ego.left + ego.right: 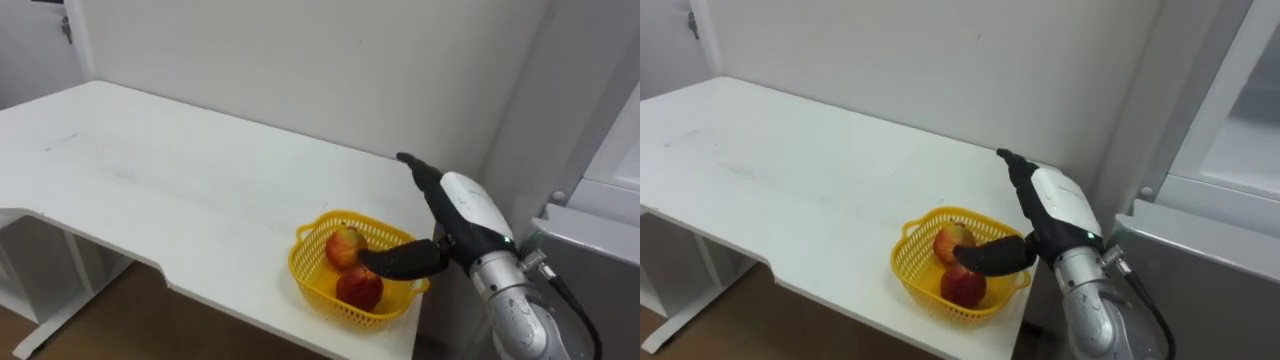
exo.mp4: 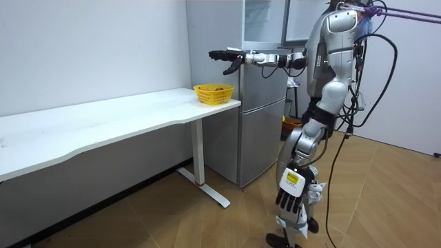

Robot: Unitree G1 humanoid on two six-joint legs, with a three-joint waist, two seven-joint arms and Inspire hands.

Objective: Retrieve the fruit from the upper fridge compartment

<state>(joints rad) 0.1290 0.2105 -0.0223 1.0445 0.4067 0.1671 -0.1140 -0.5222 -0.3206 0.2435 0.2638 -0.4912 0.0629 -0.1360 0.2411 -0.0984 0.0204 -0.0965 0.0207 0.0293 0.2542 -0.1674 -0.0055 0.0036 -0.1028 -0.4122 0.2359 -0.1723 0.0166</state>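
A yellow basket [image 1: 308,272] stands at the table's right end, beside the fridge [image 2: 262,117]. It holds two apples: a red and yellow one [image 1: 345,245] and a red one [image 1: 360,288]. My right hand [image 1: 468,205] hovers over the basket's right side, open, with the fingers pointing at the wall and the thumb [image 1: 400,260] reaching above the apples. It holds nothing. The same hand [image 1: 1055,205] and basket [image 1: 912,280] show in the right eye view. In the room view my right arm stretches out level over the basket [image 2: 213,93], and my left hand [image 2: 291,196] hangs open at my side.
The long white table [image 1: 150,180] runs along a pale wall, with a cut-out in its front edge at the left. The grey fridge stands right beside the table's end; its upper part [image 2: 265,21] looks open. I stand in front of the fridge on a wooden floor.
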